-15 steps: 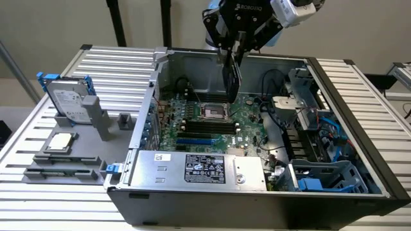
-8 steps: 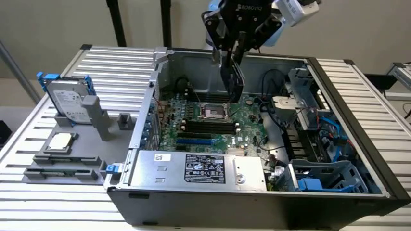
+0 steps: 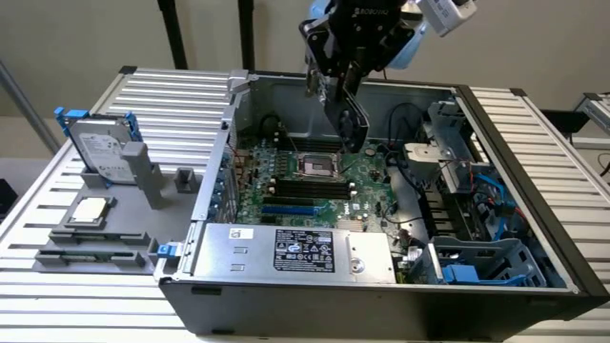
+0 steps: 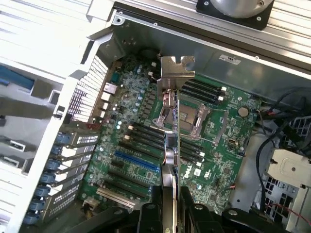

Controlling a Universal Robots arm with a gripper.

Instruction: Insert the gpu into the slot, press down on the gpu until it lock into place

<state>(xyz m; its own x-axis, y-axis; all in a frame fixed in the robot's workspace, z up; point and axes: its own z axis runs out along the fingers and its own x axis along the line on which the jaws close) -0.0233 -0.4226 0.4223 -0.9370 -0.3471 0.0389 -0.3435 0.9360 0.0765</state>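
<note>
My gripper (image 3: 341, 84) hangs above the open computer case, shut on the gpu (image 3: 349, 120). The card has a black cover and is held on edge, tilted, well above the motherboard. In the wrist view the gpu (image 4: 172, 141) appears edge-on, running out from between my fingers (image 4: 151, 213), and its silver end bracket (image 4: 175, 70) is at the far tip. The blue slot (image 3: 288, 211) lies on the green board below, toward the exterior view's left of the card, with nothing in it. In the wrist view the slot (image 4: 137, 162) sits beside the card's edge, apart from it.
The square processor socket (image 3: 319, 166) and black memory strips (image 3: 310, 189) lie under the card. A silver power supply (image 3: 296, 250) lines the case's near wall. Cables and a drive cage (image 3: 476, 207) fill the exterior view's right. A grey hard drive (image 3: 100, 153) stands on holders outside the case.
</note>
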